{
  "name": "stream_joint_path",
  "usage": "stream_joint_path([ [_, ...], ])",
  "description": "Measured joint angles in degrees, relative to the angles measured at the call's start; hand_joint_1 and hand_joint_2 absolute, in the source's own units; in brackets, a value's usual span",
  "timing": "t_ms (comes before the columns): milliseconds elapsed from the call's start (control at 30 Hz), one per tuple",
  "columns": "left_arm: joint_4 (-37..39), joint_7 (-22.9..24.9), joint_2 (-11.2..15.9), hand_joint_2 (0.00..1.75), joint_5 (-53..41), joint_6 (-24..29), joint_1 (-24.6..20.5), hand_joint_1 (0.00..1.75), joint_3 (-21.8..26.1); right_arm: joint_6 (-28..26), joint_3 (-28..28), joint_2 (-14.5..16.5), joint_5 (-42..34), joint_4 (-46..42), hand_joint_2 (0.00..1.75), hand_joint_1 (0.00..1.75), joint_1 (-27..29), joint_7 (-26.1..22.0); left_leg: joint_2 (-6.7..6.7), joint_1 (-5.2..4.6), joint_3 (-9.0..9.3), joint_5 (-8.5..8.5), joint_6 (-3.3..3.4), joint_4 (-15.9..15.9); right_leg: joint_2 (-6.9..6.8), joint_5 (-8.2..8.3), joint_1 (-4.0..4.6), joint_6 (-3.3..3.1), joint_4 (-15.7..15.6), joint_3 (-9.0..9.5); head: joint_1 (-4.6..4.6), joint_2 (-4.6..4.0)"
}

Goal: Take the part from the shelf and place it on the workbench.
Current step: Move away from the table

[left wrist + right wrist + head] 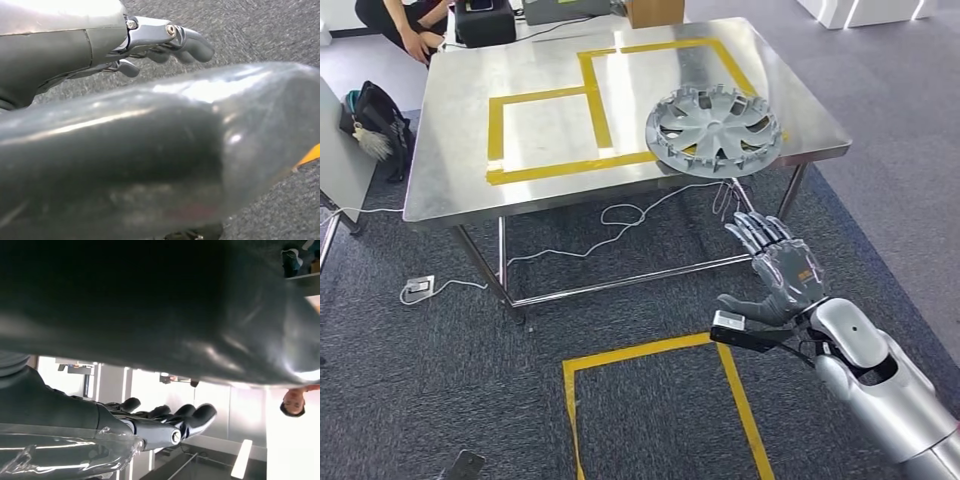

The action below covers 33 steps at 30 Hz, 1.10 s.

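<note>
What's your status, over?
Right hand open, empty, off the near table edge. Left hand empty, fingers loosely curled. Wheel cover resting on the workbench. Nothing in the way.

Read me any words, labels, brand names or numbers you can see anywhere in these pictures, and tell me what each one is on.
No text can be read in any view.
The hubcap on the workbench: no legible logo or lettering.
The yellow tape on the workbench: plain lines, no writing.
The small white tag by the right robot hand: too small to read.
The black case beyond the workbench: any label is too blurred to read.
</note>
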Motion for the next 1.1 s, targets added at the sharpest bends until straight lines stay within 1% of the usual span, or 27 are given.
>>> stream_joint_path([
  [33, 0.0, 0.0, 0.0, 0.0, 0.0, 0.0, 0.0, 0.0, 0.0, 0.0, 0.0, 0.0, 0.0, 0.0, 0.0, 0.0, 0.0, 0.0, -0.01, 0.06, -0.64, -1.78, -0.41, 1.4, -0.09, 0.66, -0.12, -0.45, -0.1, -0.59, -0.1, 0.0],
  [67, 0.0, 0.0, 0.0, 0.0, 0.0, 0.0, 0.0, 0.0, 0.1, 0.0, 0.0, 0.0, 0.0, 0.0, 0.0, 0.0, 0.0, 0.0, 0.0, 0.18, -1.56, -4.47, -0.77, 3.9, -0.15, 1.33, -0.22, -0.75, -0.1, -1.18, -0.2, 0.0],
  [100, 0.0, -0.1, 0.0, 0.0, 0.0, 0.0, 0.0, 0.0, 0.1, 0.0, 0.0, 0.0, 0.0, 0.0, 0.0, 0.0, 0.0, 0.0, 0.01, 0.27, -2.73, -7.53, -1.13, 7.6, -0.15, 1.97, -0.21, -0.98, -0.1, -1.98, -0.29, 0.0],
  [133, 0.0, -0.1, 0.0, 0.0, 0.0, 0.0, -0.1, 0.0, 0.1, 0.0, 0.0, 0.0, 0.0, 0.0, 0.0, 0.0, 0.0, 0.0, 0.01, 0.35, -3.83, -9.79, -1.35, 11.6, -0.16, 2.57, -0.2, -1.08, -0.1, -2.89, -0.35, 0.0],
  [167, 0.0, -0.1, 0.0, 0.0, 0.0, 0.0, -0.1, 0.0, 0.1, 0.0, 0.0, 0.0, 0.0, 0.0, 0.0, 0.0, 0.1, 0.0, 0.01, 0.41, -4.53, -10.77, -1.5, 14.9, -0.16, 3.13, -0.19, -1.05, -0.1, -3.78, -0.34, 0.0],
  [200, 0.0, -0.1, 0.0, 0.0, -0.1, 0.1, -0.2, 0.0, 0.1, 0.0, 0.0, 0.0, 0.0, 0.0, 0.0, 0.0, 0.2, 0.0, 0.01, 0.44, -4.56, -10.38, -1.55, 16.9, -0.16, 3.67, -0.18, -0.97, -0.1, -4.6, -0.34, 0.0],
  [233, 0.0, -0.1, 0.0, 0.0, -0.1, 0.1, -0.2, 0.0, 0.1, 0.0, 0.0, 0.0, 0.0, 0.0, 0.0, 0.0, 0.3, 0.0, 0.01, 0.44, -3.62, -8.96, -1.5, 16.8, -0.17, 4.23, -0.18, -0.84, 0.0, -5.32, -0.34, 0.0],
  [267, 0.0, -0.1, 0.0, 0.0, -0.2, 0.2, -0.2, 0.0, 0.2, 0.0, 0.0, 0.0, 0.0, 0.0, 0.0, 0.0, 0.4, 0.0, 0.01, 0.43, -1.59, -7.24, -1.35, 14.5, -0.17, 4.75, -0.18, -0.69, 0.0, -5.93, -0.34, 0.0],
  [300, 0.0, -0.1, 0.0, 0.0, -0.2, 0.2, -0.3, 0.0, 0.2, 0.0, 0.0, 0.0, 0.0, 0.0, 0.0, 0.0, 0.5, 0.0, 0.01, 0.41, 1.29, -6.07, -1.1, 10.7, -0.16, 5.22, -0.18, -0.52, 0.0, -6.39, -0.34, 0.0],
  [333, 0.0, -0.1, 0.0, 0.0, -0.3, 0.3, -0.3, 0.0, 0.2, 0.0, 0.0, 0.0, 0.0, -0.1, 0.0, 0.0, 0.5, 0.0, 0.01, 0.34, 4.47, -5.85, -0.78, 6.1, -0.17, 5.63, -0.12, -0.31, 0.0, -6.76, -0.33, 0.0],
  [367, 0.0, -0.1, 0.0, 0.0, -0.3, 0.3, -0.4, 0.0, 0.2, 0.0, -0.1, 0.0, 0.0, -0.1, 0.0, 0.0, 0.5, 0.0, 0.0, 0.26, 7.0, -6.2, -0.4, 2.2, -0.19, 6.06, -0.07, -0.07, 0.1, -7.01, -0.31, 0.0],
  [400, 0.0, -0.1, 0.0, 0.0, -0.3, 0.3, -0.5, 0.0, 0.2, 0.0, -0.2, 0.0, 0.0, -0.2, 0.0, 0.0, 0.5, 0.0, 0.0, 0.13, 8.51, -6.75, -0.04, -0.3, -0.22, 6.45, -0.06, 0.21, 0.0, -7.17, -0.3, 0.0],
  [433, 0.0, -0.1, 0.0, 0.0, -0.3, 0.4, -0.5, 0.0, 0.2, 0.0, -0.2, 0.0, 0.0, -0.2, 0.0, 0.0, 0.5, 0.0, -0.01, 0.02, 9.04, -7.05, 0.3, -1.7, -0.24, 6.78, -0.03, 0.47, 0.0, -7.3, -0.27, 0.0],
  [533, 0.0, -0.1, -0.1, 0.0, -0.4, 0.5, -0.4, 0.0, 0.4, 0.0, -0.3, 0.0, 0.0, -0.2, 0.0, 0.0, 0.6, 0.0, 0.0, -0.16, 8.65, -6.6, 0.67, -2.2, -0.26, 7.49, -0.06, -0.5, -0.6, -7.45, -0.26, 0.0],
  [567, 0.0, -0.1, -0.2, 0.0, -0.5, 0.5, -0.4, 0.0, 0.5, 0.0, -0.3, 0.0, 0.0, -0.2, 0.0, 0.0, 0.6, 0.0, 0.0, -0.24, 8.55, -6.47, 0.76, -2.2, -0.27, 7.75, -0.1, -0.73, -0.8, -7.43, -0.24, 0.0],
  [667, 0.0, -0.1, -0.2, 0.0, -0.7, 0.5, -0.3, 0.0, 0.6, 0.0, -0.3, 0.0, 0.0, -0.2, 0.0, 0.0, 0.6, 0.0, 0.01, -0.45, 8.2, -6.09, 1.33, -2.1, -0.28, 8.6, -0.32, 0.47, -1.5, -7.35, -0.22, 0.0],
  [733, 0.0, -0.1, -0.2, 0.0, -0.9, 0.5, -0.3, 0.0, 0.7, 0.0, -0.3, 0.0, 0.0, -0.2, 0.0, 0.0, 0.6, 0.0, 0.02, -0.51, 7.94, -5.89, 1.53, -2.1, -0.27, 8.97, -0.38, 0.94, -1.8, -7.43, -0.23, 0.0],
  [867, 0.0, -0.1, -0.3, 0.0, -1.2, 0.3, -0.4, 0.0, 0.8, 0.1, -0.3, 0.0, -0.1, -0.2, 0.0, 0.0, 0.6, 0.0, 0.04, -0.56, 7.67, -5.72, 1.65, -2.0, -0.27, 9.23, -0.43, 1.18, -1.9, -7.64, -0.25, 0.0],
  [1000, 0.1, -0.2, -0.4, 0.0, -1.2, 0.2, -0.6, 0.0, 1.0, 0.1, -0.3, -0.1, 0.2, -0.2, 0.0, 0.0, 0.7, 0.3, 0.04, -0.55, 7.56, -5.69, 1.67, -2.0, -0.26, 9.26, -0.42, 1.21, -1.8, -7.8, -0.26, 0.0],
  [1033, 0.1, -0.2, -0.4, 0.0, -1.2, 0.2, -0.6, 0.0, 1.0, 0.1, -0.3, -0.2, 0.4, -0.2, 0.0, 0.0, 0.7, 0.4, 0.04, -0.61, 7.5, -5.69, 1.75, -1.9, -0.29, 9.39, -0.53, 1.35, -2.0, -7.78, -0.26, 0.0],
  [1100, 0.2, -0.3, -0.4, 0.0, -1.3, 0.2, -0.7, 0.0, 1.0, 0.1, -0.3, -0.3, 0.6, -0.3, 0.0, 0.0, 0.8, 0.7, 0.01, -0.66, 7.51, -5.27, 2.32, -2.2, -0.38, 9.8, -0.68, 1.82, -2.4, -7.73, -0.3, 0.0],
])
